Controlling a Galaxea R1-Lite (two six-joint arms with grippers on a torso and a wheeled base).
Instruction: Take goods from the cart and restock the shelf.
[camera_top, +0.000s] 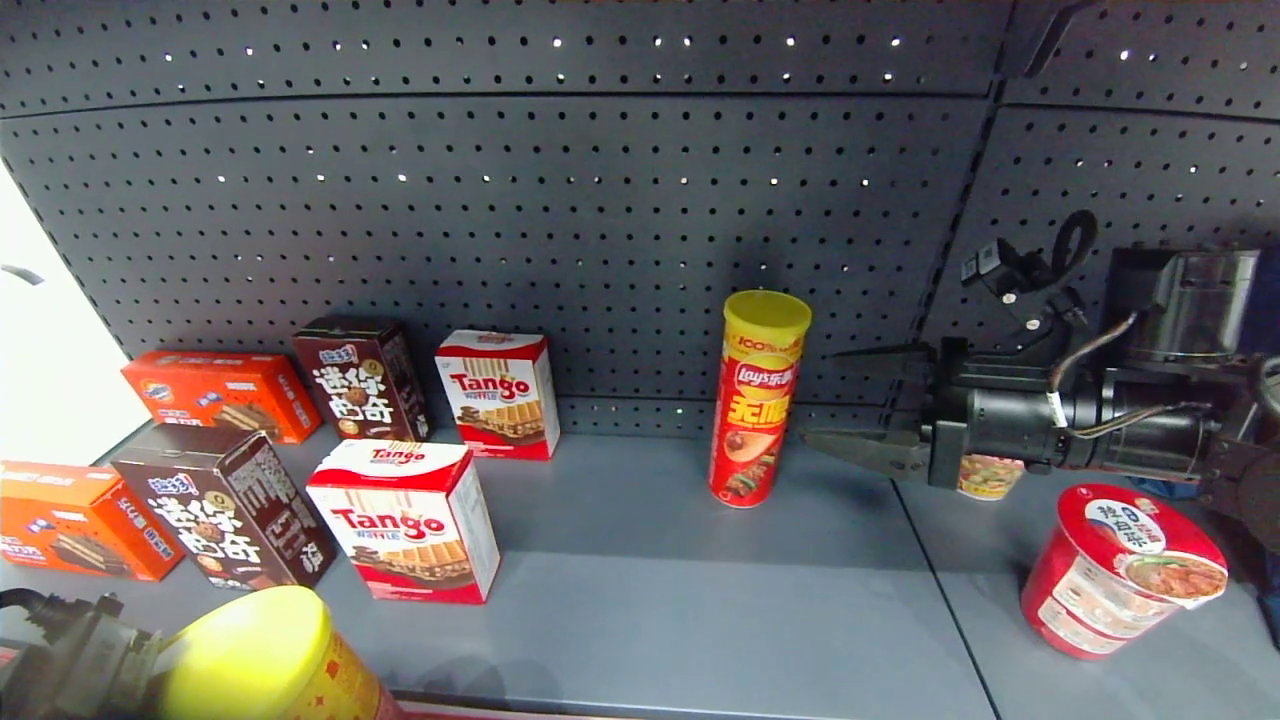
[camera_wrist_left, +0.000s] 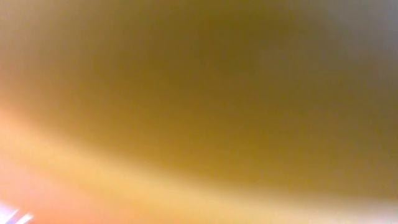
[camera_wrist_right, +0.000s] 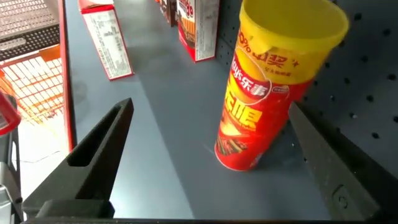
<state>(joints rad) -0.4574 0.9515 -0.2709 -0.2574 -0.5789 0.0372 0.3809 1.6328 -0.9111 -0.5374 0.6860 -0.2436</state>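
Chip can upright on shelf, near pegboard at back. Right claw gapes wide, level with can's middle, just beside it, not touching. Second can sits by left claw at shelf front; that claw is part shut, likely holding it. Can likely light, a stiff slick tube, tall and tippy. Best taken mid-body with gentle squeeze, not at lid.

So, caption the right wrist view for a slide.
Open right tool faces a standing chip can on the grey shelf.
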